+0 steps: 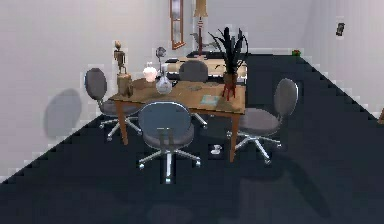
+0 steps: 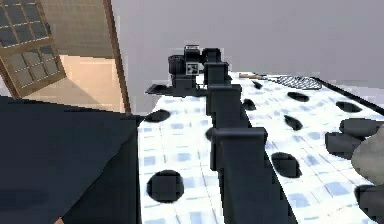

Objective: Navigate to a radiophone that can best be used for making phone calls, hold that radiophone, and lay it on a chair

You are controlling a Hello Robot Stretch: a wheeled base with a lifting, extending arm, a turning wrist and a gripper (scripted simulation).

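- Although several small things stand on the wooden desk (image 1: 190, 96), none has a shape plain enough to call the radiophone, so where it lies cannot be told.
- At the forward view's left, the left office chair (image 1: 95, 85), grey on a star base, stands by the desk's end. A brown statuette (image 1: 120, 60) stands upright on the desk corner near it.
- Further right on the desk is a pale vase (image 1: 163, 84). The near office chair (image 1: 166, 124) is drawn up to the front edge.
- Right again, a dark-leaved potted plant (image 1: 230, 55) stands on the desk, and the right office chair (image 1: 272, 112) is at the far end.
- At the arm side view's left is a wooden door with glass panes (image 2: 30, 50).
- Next comes a bed (image 2: 180, 150) under a blue and white checked cover, with the dark arm (image 2: 235, 130) reaching out above it.
- The tool (image 2: 192, 55) is at the arm's far end. I cannot tell whether its fingers are apart or together, or whether it holds anything.
- Toward the right, a racket (image 2: 290, 80) lies flat on the bed.
- Handling, as a judgement: a radiophone is probably light, stiff and smooth-cased, so somewhat slippery. Grip it across the narrow middle of the body, away from any aerial.
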